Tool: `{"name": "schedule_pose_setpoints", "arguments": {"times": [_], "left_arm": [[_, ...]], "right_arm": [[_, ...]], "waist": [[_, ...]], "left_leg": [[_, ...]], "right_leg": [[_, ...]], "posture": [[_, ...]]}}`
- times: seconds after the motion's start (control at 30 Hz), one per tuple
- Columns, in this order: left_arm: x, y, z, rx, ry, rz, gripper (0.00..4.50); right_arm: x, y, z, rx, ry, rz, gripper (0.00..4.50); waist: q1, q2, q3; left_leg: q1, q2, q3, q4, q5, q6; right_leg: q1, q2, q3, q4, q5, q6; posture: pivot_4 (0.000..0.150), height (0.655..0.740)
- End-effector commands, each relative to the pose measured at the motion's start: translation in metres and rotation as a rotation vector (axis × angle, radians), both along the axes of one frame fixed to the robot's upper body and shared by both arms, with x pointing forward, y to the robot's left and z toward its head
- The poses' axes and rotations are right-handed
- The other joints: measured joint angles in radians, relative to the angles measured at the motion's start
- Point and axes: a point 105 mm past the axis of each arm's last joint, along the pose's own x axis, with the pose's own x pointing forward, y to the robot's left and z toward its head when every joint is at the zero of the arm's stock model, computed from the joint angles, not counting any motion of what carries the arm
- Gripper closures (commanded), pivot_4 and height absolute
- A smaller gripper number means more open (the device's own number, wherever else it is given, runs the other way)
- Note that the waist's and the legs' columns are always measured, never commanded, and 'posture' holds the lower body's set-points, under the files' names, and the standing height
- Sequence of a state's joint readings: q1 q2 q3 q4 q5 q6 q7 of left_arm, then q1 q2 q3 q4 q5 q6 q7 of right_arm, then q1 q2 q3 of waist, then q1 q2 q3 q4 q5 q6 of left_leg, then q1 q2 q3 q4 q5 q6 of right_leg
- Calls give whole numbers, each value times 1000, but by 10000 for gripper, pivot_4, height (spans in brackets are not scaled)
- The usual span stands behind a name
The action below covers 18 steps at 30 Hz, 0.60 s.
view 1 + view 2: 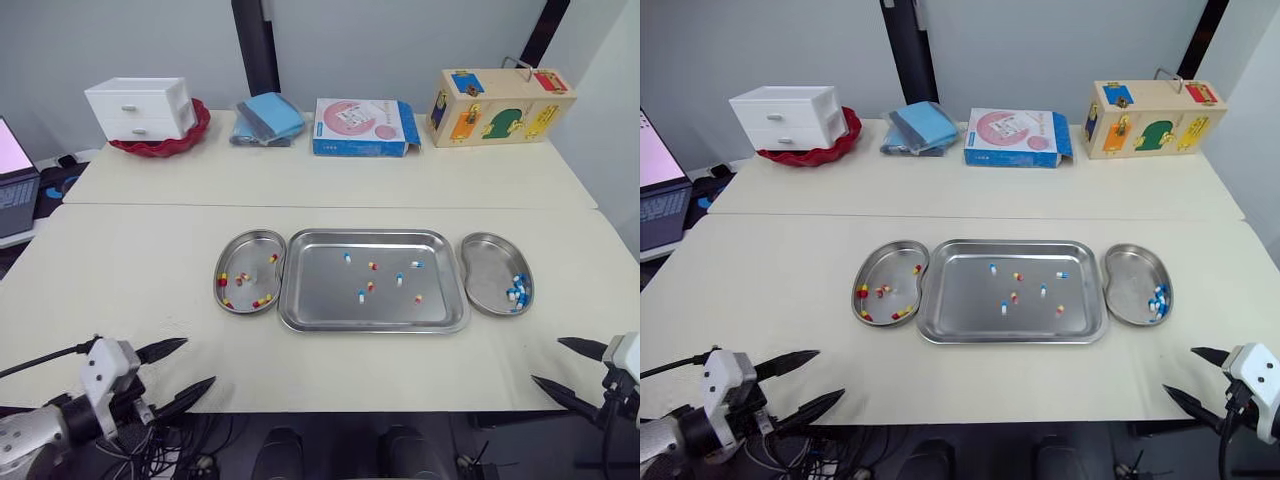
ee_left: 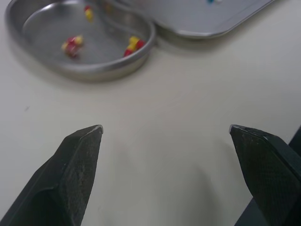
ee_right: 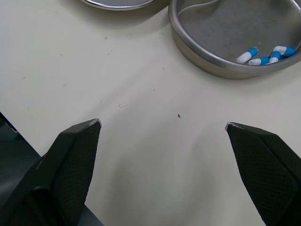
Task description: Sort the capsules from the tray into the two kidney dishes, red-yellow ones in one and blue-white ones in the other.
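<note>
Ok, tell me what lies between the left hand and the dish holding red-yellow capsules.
Bare table, nothing else: in the left wrist view it runs unbroken from the open left hand to the left kidney dish.

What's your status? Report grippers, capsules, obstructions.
Left gripper, right gripper open, empty, at near table edge. Mixed capsules in tray; red-yellow in left dish, blue-white in right dish. Nothing blocking tray.
</note>
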<state>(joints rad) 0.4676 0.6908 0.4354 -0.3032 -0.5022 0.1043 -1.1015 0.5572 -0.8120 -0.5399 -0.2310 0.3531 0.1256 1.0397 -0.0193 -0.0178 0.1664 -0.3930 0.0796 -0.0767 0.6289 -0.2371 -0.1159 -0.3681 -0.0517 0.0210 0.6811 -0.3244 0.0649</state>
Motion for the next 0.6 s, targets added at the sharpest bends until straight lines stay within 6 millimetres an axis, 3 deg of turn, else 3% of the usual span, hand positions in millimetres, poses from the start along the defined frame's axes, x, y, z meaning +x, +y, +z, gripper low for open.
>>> {"name": "schedule_pose_setpoints", "arguments": {"times": [0.03,0.17,0.33,0.47,0.6], "left_arm": [[7,-33,17,-74,-98,-136,284],[16,-58,21,-121,-122,-211,284],[24,-71,20,-148,-133,-248,284],[30,-76,23,-163,-155,-265,284],[34,-82,25,-167,-173,-275,284]], "right_arm": [[-5,3,11,-26,-44,1,0],[-18,19,12,-38,-21,-15,0],[-23,61,22,12,-33,26,0],[-11,101,35,86,-83,67,0],[15,140,43,170,-139,76,0]], "waist": [[3,1,-1],[3,4,-2],[-3,5,-3],[-6,4,-3],[-7,4,-3]], "left_leg": [[0,0,0,0,0,0],[0,0,0,0,0,0],[0,0,0,0,0,0],[0,0,0,0,0,0],[0,0,-1,0,0,0]], "right_leg": [[0,0,0,0,0,0],[0,0,0,0,0,0],[0,0,0,0,0,0],[0,0,0,0,0,0],[0,0,0,0,0,0]], "posture": [[1500,7078],[1500,7078],[1500,7078],[1500,7078],[1500,7078]]}}
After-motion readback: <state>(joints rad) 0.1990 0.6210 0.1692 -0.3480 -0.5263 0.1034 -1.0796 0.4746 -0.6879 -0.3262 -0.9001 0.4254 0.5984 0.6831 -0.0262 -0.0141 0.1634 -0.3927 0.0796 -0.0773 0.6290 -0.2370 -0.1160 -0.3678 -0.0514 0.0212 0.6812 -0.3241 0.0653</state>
